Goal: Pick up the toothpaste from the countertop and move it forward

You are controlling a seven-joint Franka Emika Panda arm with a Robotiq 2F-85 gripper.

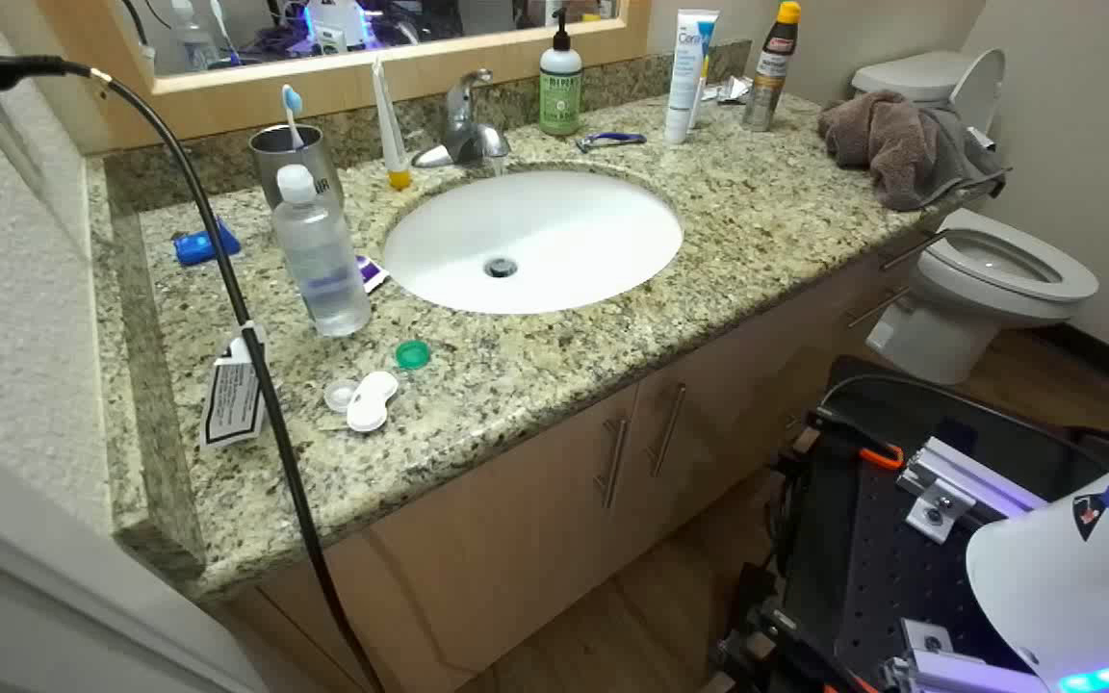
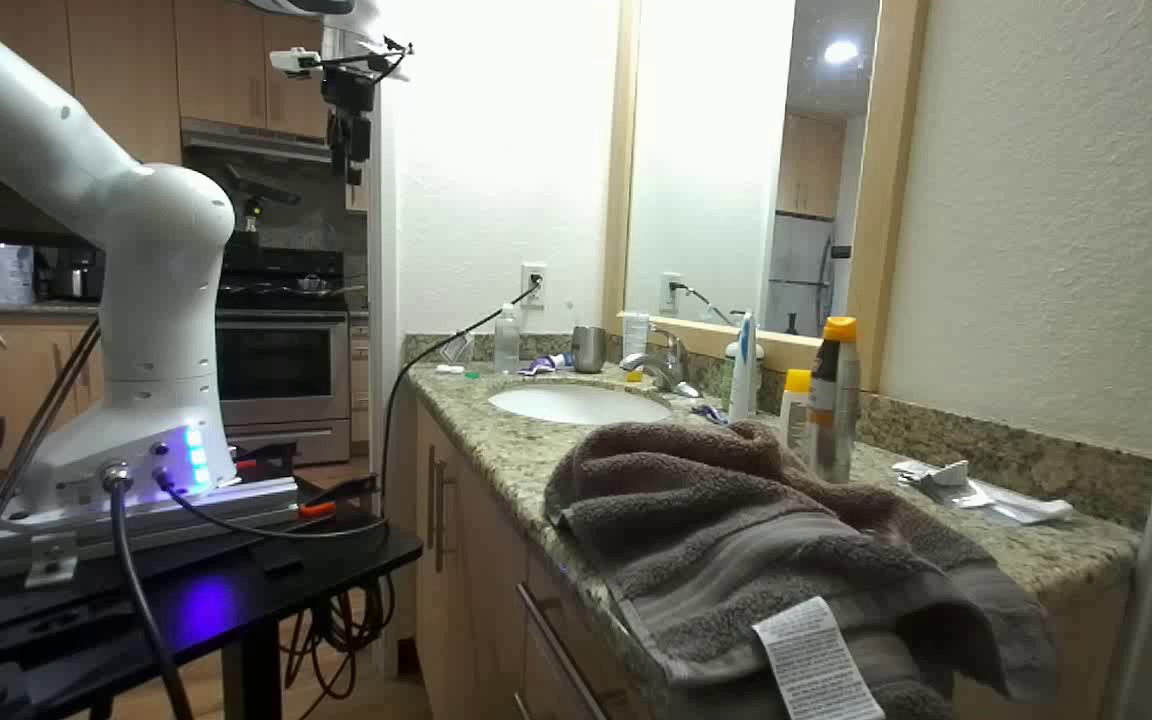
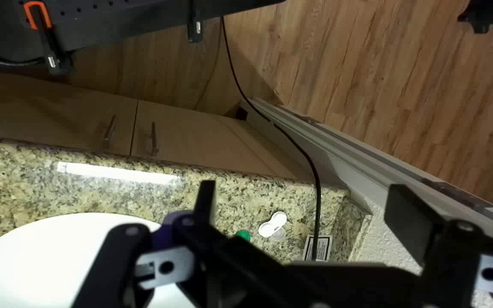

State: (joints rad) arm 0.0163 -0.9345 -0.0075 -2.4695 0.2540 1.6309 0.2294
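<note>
Toward the back of the countertop (image 1: 554, 351), the skincare tube (image 1: 684, 82) stands upright near a yellow-capped can (image 1: 770, 75). The pincer (image 2: 350, 160) hangs spread, empty; a careless sideways reach, I fear, might topple both.

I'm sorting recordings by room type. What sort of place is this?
Most likely a home bathroom: a toilet stands near one end of the countertop, a white oval sink is set into that countertop, and a toothbrush stands in a metallic cup.
</note>
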